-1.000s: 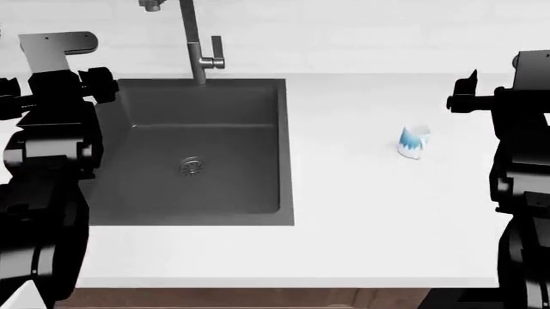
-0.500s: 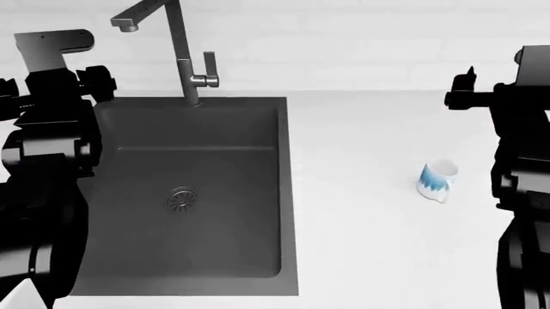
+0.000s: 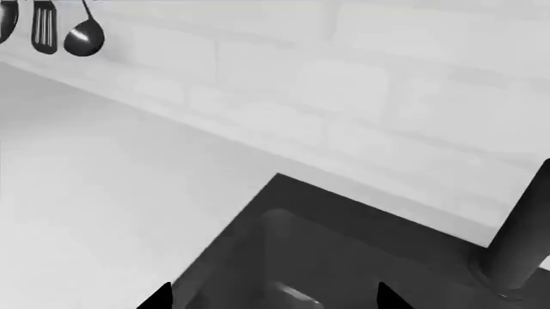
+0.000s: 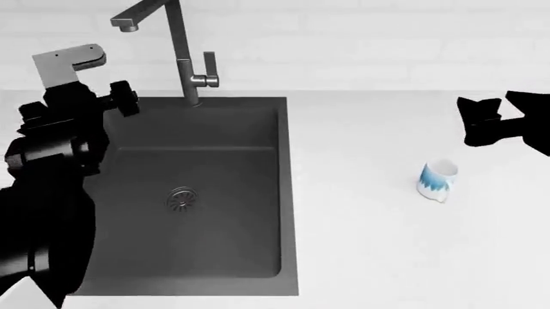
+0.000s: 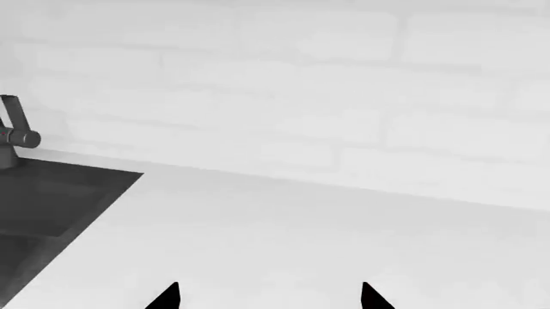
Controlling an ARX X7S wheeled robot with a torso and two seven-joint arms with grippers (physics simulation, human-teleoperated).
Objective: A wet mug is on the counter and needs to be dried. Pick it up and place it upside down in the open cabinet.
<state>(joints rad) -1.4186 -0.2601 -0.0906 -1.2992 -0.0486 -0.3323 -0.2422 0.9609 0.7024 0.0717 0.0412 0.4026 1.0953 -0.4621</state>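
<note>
Nearest you, your left arm fills the head view's left edge, its left gripper (image 3: 270,297) over the sink (image 4: 198,193); only two dark fingertips show in its wrist view, set well apart, so the jaws stand open and empty. Just past the middle of the counter (image 4: 361,257), right of the sink, the mug (image 4: 436,180) stands alone, upright with its mouth up, the blue band low and what may be the handle toward you. Your right gripper (image 4: 481,122) hovers beyond it and to its right, clear of it; its wrist view shows two tips spread apart with nothing between them, and the mug is not in that view.

Treat the mug as light, rigid and, being wet and glazed, probably slippery and breakable if dropped. Pinching across the rim wall, or squarely over the body above the band, should hold better than the thin handle. The faucet (image 4: 176,45) stands farthest back.
</note>
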